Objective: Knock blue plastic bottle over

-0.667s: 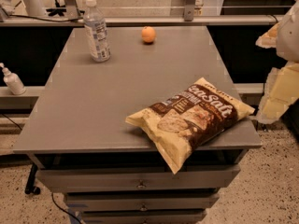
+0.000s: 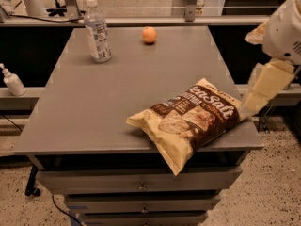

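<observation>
Claw [image 2: 251, 105] hangs at 3 o'clock, just off the desk [image 2: 94, 117] edge. It is open. Chip bag [image 2: 188, 119] lies at 5 o'clock; blue plastic bottle [image 2: 97, 32] stands upright at 11 o'clock, with the orange [image 2: 149, 35] at 12.

I see only the arm [image 2: 284, 29] shift: at the frame's right edge it sits slightly further left, its gripper [image 2: 253, 101] high up near the chip bag's [image 2: 188, 121] right end.
</observation>
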### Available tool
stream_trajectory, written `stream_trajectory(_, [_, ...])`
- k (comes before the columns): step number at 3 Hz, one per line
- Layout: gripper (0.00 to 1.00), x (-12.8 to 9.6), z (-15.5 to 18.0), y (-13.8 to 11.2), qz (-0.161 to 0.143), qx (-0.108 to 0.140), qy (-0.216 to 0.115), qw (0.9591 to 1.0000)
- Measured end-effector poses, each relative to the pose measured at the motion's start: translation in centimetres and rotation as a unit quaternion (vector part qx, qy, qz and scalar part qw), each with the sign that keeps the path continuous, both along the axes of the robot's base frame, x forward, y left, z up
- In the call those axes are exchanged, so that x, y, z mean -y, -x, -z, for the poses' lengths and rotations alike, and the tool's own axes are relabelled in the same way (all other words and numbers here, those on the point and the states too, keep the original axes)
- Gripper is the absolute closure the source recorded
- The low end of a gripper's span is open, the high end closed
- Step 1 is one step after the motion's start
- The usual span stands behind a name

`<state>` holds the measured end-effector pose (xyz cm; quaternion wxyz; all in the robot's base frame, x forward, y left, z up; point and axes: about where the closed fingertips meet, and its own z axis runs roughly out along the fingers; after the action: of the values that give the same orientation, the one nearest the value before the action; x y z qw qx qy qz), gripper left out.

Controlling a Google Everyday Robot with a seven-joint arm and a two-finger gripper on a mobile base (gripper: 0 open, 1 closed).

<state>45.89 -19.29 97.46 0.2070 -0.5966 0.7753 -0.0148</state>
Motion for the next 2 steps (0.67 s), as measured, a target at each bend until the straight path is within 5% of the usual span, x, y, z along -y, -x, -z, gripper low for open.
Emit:
stream_trajectory(1, [0.00, -5.1, 1.2, -3.7, -0.012, 0.029, -0.086, 0.9958])
stream_trajectory(2, [0.00, -10.5, 1.4, -7.8, -0.010, 0.056, -0.184, 0.9814])
